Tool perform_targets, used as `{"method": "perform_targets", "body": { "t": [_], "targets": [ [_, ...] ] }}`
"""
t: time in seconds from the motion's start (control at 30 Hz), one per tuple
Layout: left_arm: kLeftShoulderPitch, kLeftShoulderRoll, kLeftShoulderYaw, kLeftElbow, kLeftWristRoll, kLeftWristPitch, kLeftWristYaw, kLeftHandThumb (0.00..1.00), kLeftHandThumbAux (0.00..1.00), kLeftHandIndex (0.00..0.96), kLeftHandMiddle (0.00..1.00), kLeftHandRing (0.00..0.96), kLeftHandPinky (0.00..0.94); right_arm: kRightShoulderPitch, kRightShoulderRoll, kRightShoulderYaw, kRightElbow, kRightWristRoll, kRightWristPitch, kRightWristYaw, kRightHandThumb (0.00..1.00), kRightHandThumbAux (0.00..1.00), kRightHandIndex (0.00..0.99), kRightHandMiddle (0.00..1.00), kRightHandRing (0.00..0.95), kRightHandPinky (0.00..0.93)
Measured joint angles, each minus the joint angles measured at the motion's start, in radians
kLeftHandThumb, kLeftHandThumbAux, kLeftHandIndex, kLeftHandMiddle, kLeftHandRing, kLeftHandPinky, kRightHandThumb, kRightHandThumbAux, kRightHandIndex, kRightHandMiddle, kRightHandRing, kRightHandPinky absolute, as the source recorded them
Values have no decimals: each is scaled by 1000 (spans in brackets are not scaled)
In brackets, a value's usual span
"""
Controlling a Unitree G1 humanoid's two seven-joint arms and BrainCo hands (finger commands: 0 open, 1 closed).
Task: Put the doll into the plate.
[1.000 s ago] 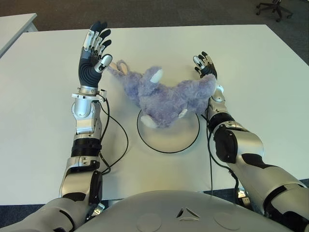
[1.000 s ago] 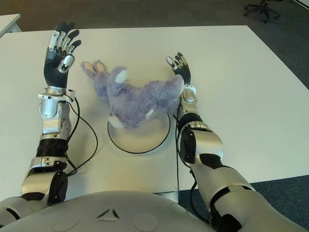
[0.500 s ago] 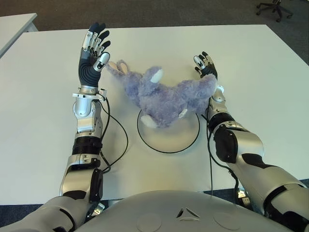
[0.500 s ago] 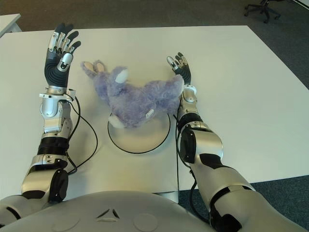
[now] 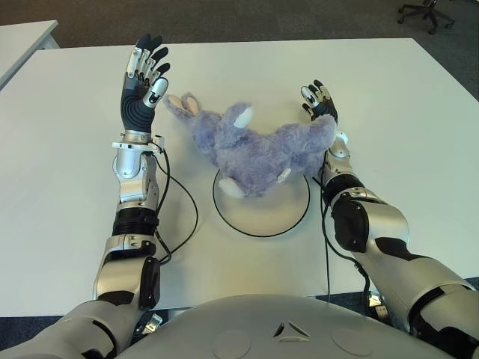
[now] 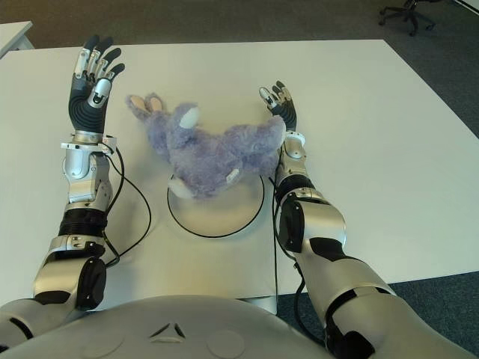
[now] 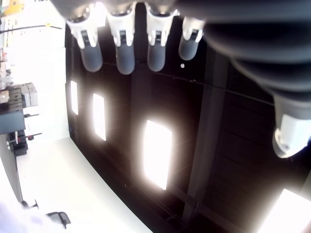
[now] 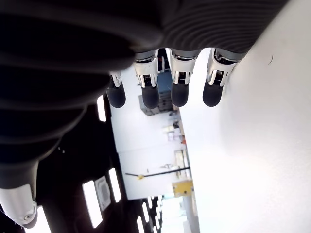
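Note:
A fluffy purple doll (image 5: 258, 148) with white patches lies partly on the far rim of a round white plate (image 5: 262, 212) with a dark edge, its ears stretched toward the left. My left hand (image 5: 144, 82) is raised upright just left of the doll's ears, palm facing it, fingers spread and empty. To the right of the doll, my right hand (image 5: 319, 102) points forward, close against its body, fingers straight and holding nothing. Both wrist views show extended fingers (image 7: 119, 53) (image 8: 179, 87) with nothing between them.
The white table (image 5: 404, 112) extends widely on both sides. A black cable (image 5: 179, 217) loops on the table beside my left forearm. An office chair (image 5: 423, 11) stands on the dark floor beyond the far right corner. Another white table (image 5: 22, 37) shows at the far left.
My left hand has drifted slightly left and away from the doll's ears. The doll, the plate and my right hand have stayed where they were.

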Motion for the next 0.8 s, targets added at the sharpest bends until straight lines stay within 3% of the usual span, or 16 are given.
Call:
{"method": "perform_targets", "body": {
  "t": [0.8],
  "targets": [
    [-32, 10, 5, 59, 1, 10, 0, 80, 475, 3, 102, 112, 129, 1, -3, -1, 0, 1, 0, 0, 81, 589, 28, 53, 48, 62]
  ]
}}
